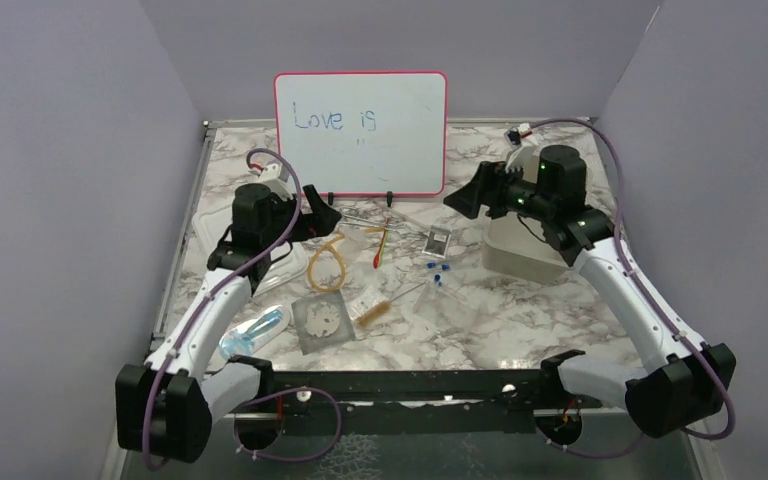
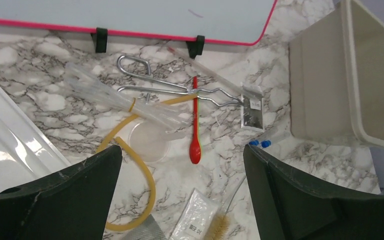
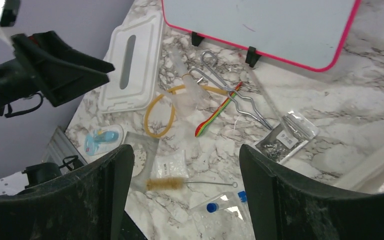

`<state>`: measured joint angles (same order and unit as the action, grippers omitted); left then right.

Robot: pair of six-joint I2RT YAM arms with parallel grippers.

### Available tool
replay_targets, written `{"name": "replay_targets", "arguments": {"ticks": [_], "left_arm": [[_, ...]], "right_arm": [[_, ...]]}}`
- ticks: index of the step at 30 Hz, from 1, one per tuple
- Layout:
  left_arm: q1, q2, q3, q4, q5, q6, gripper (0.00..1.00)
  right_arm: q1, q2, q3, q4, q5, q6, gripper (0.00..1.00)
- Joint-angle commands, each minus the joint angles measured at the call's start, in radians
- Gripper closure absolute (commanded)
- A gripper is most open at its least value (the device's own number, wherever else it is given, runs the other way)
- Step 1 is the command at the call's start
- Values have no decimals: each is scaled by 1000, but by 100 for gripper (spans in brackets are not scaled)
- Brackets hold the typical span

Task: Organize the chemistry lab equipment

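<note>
Jaws of left gripper (image 2: 181,162) and right gripper (image 3: 185,155) wide apart, empty, tubing (image 2: 149,175), brush (image 3: 165,184) loose outside beige bin (image 2: 325,90)

The surface (image 1: 520,320) looks like glossy white marble veined with grey. The amber tubing loop (image 2: 150,180) is smooth rubber. The tongs (image 2: 145,90) are bright wire metal, the bin (image 2: 330,90) matt beige plastic, and the packet (image 3: 285,137) clear shiny film.

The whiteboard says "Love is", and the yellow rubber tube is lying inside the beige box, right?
Not quite. The whiteboard does say "Love is", but the yellow rubber tube lies out on the marble table, not inside the beige box. The left wrist view shows the tube on the table, well apart from the box.
</note>
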<state>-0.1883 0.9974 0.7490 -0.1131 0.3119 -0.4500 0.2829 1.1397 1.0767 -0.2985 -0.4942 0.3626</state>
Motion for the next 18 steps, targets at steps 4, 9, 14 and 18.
{"name": "replay_targets", "arguments": {"ticks": [4, 9, 14, 18], "left_arm": [[-148, 196, 41, 37, -166, 11, 15], [-239, 337, 128, -15, -356, 25, 34], [-254, 469, 200, -51, -404, 26, 51], [-259, 525, 241, -96, -398, 10, 59]], "right_arm": [[97, 105, -41, 165, 75, 17, 20], [101, 165, -59, 192, 109, 14, 22], [103, 176, -83, 216, 117, 20, 22], [103, 176, -99, 222, 126, 24, 23]]}}
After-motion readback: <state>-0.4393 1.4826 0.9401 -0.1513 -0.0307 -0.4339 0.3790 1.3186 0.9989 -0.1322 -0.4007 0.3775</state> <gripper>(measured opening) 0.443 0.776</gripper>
